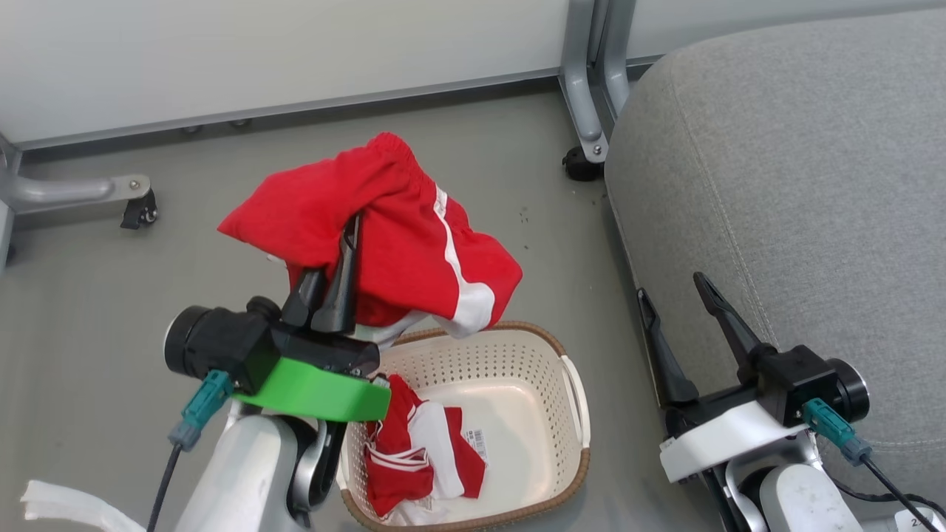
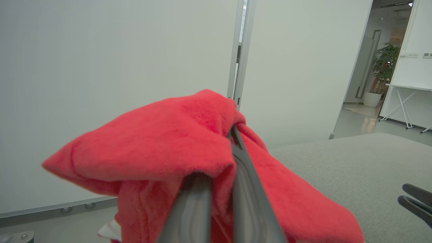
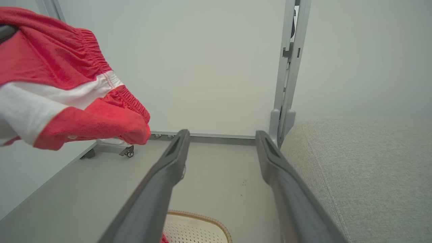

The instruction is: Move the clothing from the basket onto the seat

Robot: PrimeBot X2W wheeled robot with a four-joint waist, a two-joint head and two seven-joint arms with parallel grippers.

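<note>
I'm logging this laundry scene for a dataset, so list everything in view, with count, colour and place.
basket: one, cream with brown rim, on the floor
lifted garment: one, red with white stripe, held up over the basket's far side
garments in the basket: count unclear, red and white, bunched at its left
barcode sticker: one, white, inside the basket
seat: one, grey, right of the basket
partition panels: two, white, behind everything
potted plant: one, green, far right of the left wrist view
left gripper: one, dark, shut on the lifted garment
right gripper: one, dark, open, beside the seat
</note>
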